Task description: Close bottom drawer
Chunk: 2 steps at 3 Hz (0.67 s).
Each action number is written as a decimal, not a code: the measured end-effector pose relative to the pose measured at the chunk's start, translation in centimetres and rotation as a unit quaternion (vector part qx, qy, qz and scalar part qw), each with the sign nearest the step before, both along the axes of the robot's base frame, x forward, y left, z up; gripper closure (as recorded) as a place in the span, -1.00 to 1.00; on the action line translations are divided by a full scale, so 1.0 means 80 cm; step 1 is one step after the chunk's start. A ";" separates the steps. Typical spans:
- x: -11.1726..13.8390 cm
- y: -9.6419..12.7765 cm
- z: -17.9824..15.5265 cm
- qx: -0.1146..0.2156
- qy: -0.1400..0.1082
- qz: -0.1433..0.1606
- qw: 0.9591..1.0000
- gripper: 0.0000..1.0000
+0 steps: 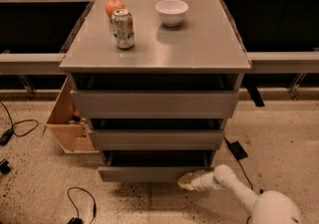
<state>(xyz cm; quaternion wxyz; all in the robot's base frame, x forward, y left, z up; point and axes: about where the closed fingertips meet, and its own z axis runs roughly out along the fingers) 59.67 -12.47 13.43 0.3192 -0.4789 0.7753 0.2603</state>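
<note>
The bottom drawer is the lowest of the grey cabinet's three drawers. Its flat front stands out a little past the two drawers above, with a dark gap behind it. My gripper comes in on a white arm from the lower right. Its tip rests against the right end of the drawer front, low near the floor.
On the cabinet top stand a soda can, a red apple and a white bowl. A light wooden box leans at the cabinet's left side. Cables lie on the speckled floor. A low rail runs behind on both sides.
</note>
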 end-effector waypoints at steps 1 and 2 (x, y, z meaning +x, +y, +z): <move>0.009 -0.003 0.003 0.000 -0.004 -0.003 1.000 1.00; 0.016 -0.005 0.006 0.000 -0.007 -0.005 1.000 1.00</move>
